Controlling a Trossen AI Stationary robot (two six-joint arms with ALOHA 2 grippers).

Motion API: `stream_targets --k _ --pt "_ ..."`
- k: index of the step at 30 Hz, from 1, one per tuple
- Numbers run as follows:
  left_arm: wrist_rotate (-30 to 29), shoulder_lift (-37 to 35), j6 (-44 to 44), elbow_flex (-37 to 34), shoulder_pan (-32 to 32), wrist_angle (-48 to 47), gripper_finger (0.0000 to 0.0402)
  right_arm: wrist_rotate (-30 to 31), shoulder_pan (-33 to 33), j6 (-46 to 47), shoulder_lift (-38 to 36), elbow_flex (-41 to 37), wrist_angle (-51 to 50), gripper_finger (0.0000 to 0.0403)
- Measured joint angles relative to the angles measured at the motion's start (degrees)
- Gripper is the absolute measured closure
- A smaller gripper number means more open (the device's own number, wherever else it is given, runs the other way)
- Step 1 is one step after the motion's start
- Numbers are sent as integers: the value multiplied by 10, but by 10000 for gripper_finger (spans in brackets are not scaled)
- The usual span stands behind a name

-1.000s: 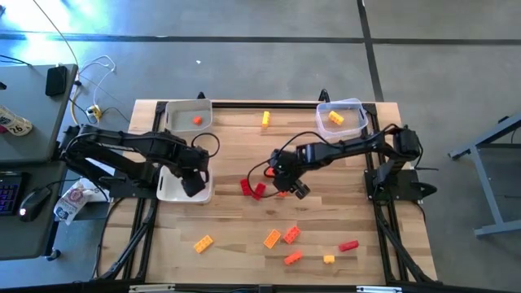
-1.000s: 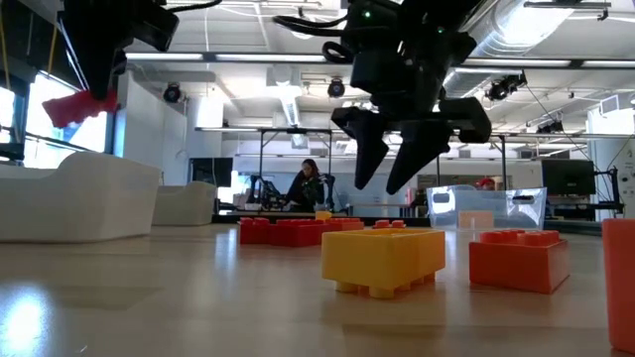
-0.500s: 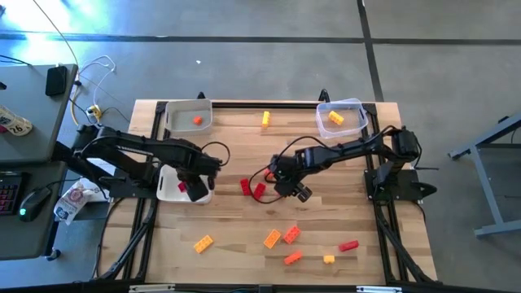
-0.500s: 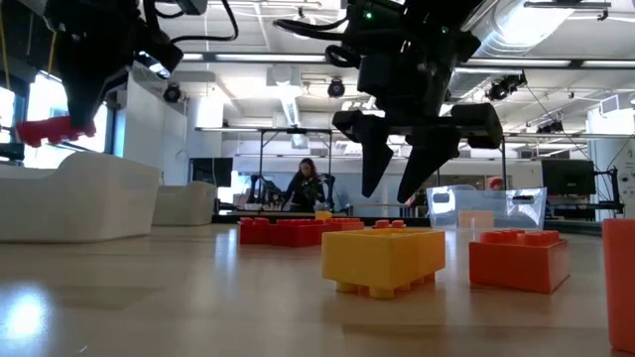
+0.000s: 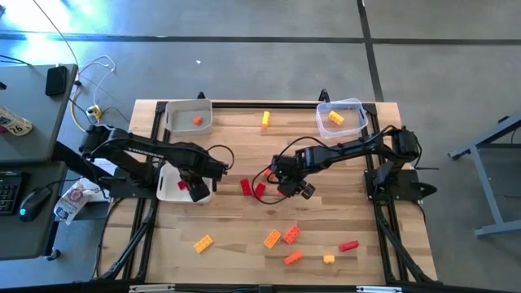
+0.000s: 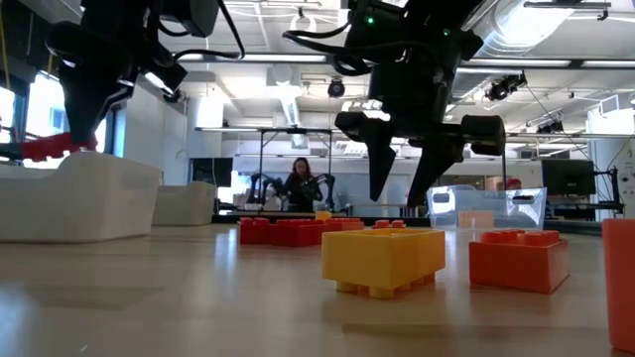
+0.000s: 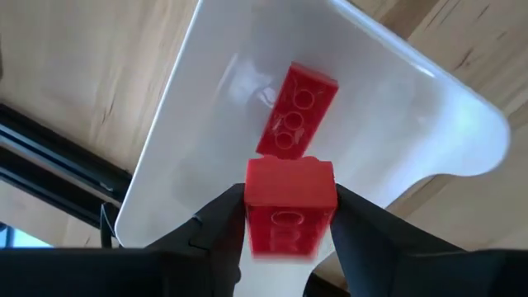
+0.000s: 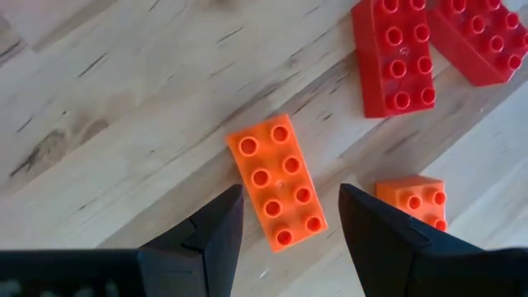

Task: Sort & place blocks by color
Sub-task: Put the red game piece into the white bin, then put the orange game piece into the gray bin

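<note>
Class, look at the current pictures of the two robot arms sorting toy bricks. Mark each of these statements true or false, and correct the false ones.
1. The left claw is shut on a red brick above a white tray. True.
2. That white tray holds no bricks. False: one red brick already lies in it.
3. The right claw is gripping an orange brick. False: its fingers are open, with the orange brick lying on the wooden table below the gap between them.
4. Two red bricks lie side by side on the table beside the right claw. True.
5. The clear tub at the table's far right corner holds a red brick. False: it holds a yellow brick.
</note>
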Motion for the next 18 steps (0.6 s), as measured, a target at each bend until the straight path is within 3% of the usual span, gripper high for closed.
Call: stream_targets --k 8,18 --pt "0 4 0 0 0 -1 202 -2 0 -19 0 0 1 217" --pt "48 1 43 21 -8 -2 205 -2 0 -43 0 0 4 217"
